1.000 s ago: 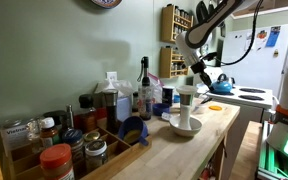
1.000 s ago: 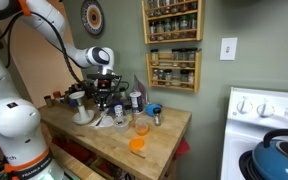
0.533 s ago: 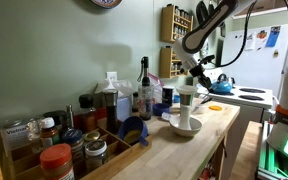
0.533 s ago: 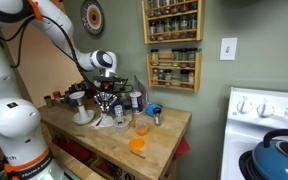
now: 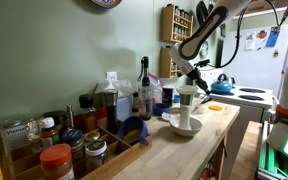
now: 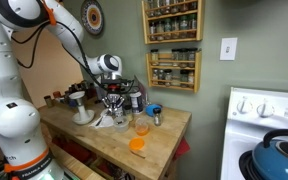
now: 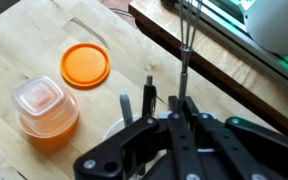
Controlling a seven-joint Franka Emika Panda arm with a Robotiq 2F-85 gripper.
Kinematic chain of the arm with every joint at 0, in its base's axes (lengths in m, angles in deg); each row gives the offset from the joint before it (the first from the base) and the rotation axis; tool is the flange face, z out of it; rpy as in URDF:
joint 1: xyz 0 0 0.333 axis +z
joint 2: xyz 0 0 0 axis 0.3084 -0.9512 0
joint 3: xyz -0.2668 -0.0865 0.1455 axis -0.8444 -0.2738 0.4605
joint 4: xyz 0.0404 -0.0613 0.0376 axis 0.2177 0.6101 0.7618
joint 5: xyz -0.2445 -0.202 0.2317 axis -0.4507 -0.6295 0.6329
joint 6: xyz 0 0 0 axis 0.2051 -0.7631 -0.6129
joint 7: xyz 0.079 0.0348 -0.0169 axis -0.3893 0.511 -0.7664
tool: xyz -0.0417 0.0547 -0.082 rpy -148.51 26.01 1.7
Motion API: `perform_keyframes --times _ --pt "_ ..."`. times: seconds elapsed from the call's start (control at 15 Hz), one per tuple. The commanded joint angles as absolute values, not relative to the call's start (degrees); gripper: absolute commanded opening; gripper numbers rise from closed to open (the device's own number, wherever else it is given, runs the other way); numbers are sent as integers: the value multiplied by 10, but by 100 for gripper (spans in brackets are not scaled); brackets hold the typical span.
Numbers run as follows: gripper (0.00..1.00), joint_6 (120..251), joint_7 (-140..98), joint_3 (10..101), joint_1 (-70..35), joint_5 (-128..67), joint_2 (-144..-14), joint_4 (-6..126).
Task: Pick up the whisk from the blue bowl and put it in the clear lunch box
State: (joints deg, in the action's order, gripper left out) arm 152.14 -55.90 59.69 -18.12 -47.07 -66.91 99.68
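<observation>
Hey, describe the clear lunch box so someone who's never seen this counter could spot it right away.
On the wooden countertop, look for the flat round orange lid. The clear lunch box stands just beside it: a see-through, squarish tub, tinted orange near its base, not a flat disc.

**A:** Wrist view: bare wood on the counter (image 7: 44, 25) beyond the orange lid (image 7: 85, 64), so there's an open lane there.

**B:** The lid lies flat and low. The lunch box (image 7: 46, 108) stands just beside it, taller.

**A:** The whisk (image 7: 188, 40), clamped in the gripper (image 7: 182, 104), pokes out ahead across the counter's edge.

**B:** In an exterior view, bottles (image 5: 144, 88) crowd the wall side, and a white bowl (image 5: 187, 124) blocks the front.

**A:** Overhead it's open, and the spice rack (image 6: 174, 55) hangs well off on the wall.
</observation>
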Motion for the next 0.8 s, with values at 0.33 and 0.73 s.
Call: perform_keyframes --times 0.33,0.73 --pt "2 1529 -525 593 -185 -503 -706 965" --pt "33 1533 -517 592 -188 -502 -718 962"
